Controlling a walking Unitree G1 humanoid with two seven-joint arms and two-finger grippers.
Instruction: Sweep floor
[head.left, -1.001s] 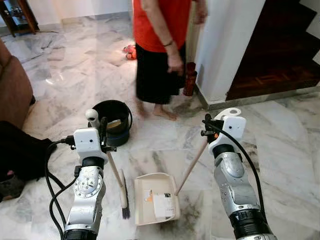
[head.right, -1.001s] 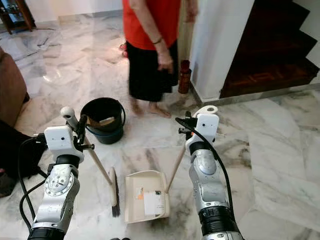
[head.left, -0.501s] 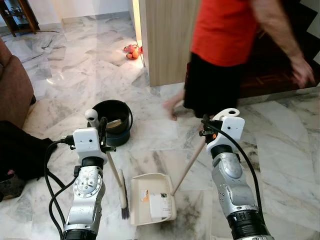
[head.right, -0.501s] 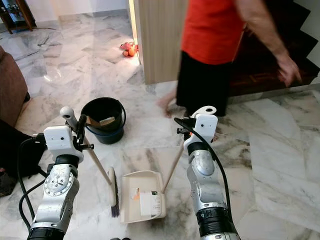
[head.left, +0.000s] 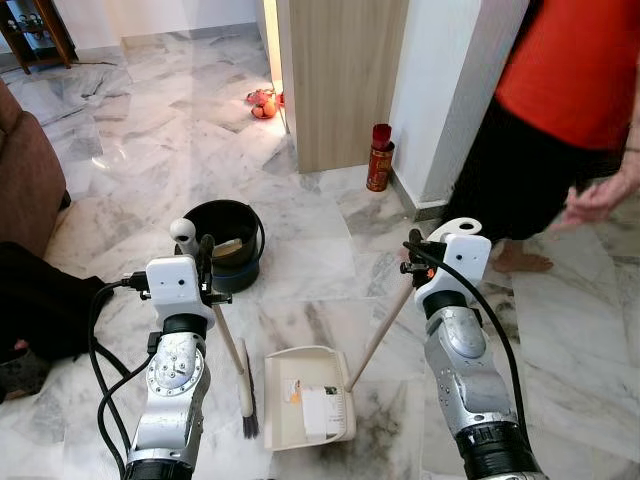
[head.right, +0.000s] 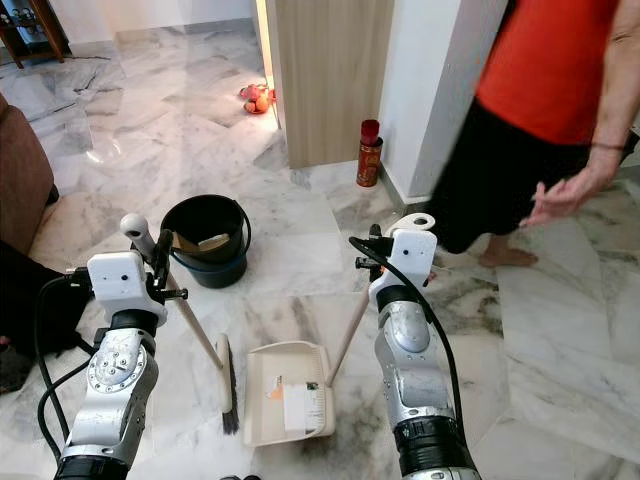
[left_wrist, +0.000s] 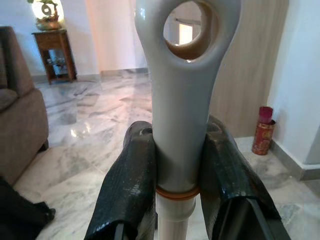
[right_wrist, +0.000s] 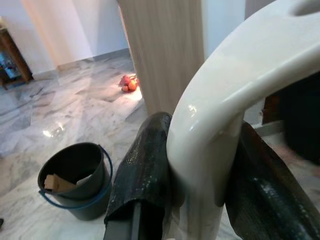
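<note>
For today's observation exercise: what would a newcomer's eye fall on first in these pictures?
Probably the two silver arms up front: the left gripper clamps a broom handle and the right gripper a dustpan handle, the pan lying on the marble floor between them. Then a person in red at the right, and a dark bucket ahead on the left.

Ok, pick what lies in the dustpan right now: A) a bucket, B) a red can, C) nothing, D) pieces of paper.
D: pieces of paper lie in the dustpan, whose handle the right gripper holds, with the brush in the left gripper just beside it.
</note>
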